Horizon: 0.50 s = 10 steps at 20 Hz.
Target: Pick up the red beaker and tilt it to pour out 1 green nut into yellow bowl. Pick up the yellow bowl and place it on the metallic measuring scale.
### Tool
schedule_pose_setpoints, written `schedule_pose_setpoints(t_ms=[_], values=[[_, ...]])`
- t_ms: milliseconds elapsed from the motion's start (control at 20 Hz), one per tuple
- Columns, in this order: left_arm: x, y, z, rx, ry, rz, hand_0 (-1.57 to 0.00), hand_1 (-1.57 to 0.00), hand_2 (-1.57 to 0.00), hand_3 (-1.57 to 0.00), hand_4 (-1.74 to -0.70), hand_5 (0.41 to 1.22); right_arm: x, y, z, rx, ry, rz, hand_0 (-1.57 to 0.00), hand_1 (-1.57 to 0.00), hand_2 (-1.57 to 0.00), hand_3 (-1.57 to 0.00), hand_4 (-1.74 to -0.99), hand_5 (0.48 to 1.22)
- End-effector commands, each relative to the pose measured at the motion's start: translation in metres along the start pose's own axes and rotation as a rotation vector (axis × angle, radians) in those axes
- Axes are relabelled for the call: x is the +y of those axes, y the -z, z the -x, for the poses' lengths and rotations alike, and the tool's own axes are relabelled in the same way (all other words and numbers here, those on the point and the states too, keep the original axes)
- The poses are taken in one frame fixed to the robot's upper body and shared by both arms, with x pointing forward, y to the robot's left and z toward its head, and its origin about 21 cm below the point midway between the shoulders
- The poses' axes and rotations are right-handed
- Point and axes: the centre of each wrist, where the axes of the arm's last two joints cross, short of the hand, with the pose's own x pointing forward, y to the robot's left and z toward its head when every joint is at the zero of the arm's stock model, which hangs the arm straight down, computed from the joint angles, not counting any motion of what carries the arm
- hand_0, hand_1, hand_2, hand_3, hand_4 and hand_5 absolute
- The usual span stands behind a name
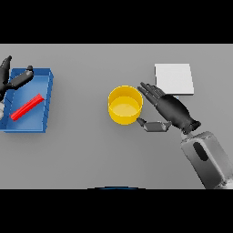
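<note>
Head view: right hand (170, 109) spread beside yellow bowl (125, 104); red beaker (26, 107) lies in blue tray (47, 102).

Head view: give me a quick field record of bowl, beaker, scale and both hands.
yellow bowl: upright on table, left of scale, not on it
red beaker: lying in blue tray
measuring scale: bare
right hand: open, beside bowl's right wall, thumb below it
left hand: open, over tray's far left corner
nut: not visible

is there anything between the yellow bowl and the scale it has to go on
Only the right hand itself: open beside the yellow bowl, it lies between the bowl and the metallic measuring scale. No other object shows there.
</note>
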Motion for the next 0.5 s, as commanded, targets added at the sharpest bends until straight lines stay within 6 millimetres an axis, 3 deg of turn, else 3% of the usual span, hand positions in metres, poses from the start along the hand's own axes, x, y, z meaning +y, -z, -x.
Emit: schedule_pose_setpoints(t_ms=[0,450], values=[[0.003,0.0,0.001,-0.003,0.001,0.001,0.0,0.0,0.0,0.0,-0.79,0.716,-0.003,0.006,-0.002,-0.019,-0.051,-0.034,0.0,0.0,0.0,0.0,-1.276,0.666],[-0.001,-0.001,-0.002,-0.013,0.011,0.005,0.0,0.0,0.0,0.0,-0.8,0.717,-0.005,0.048,-0.009,-0.137,-0.22,-0.282,0.0,0.0,0.0,0.0,-1.269,0.683]])
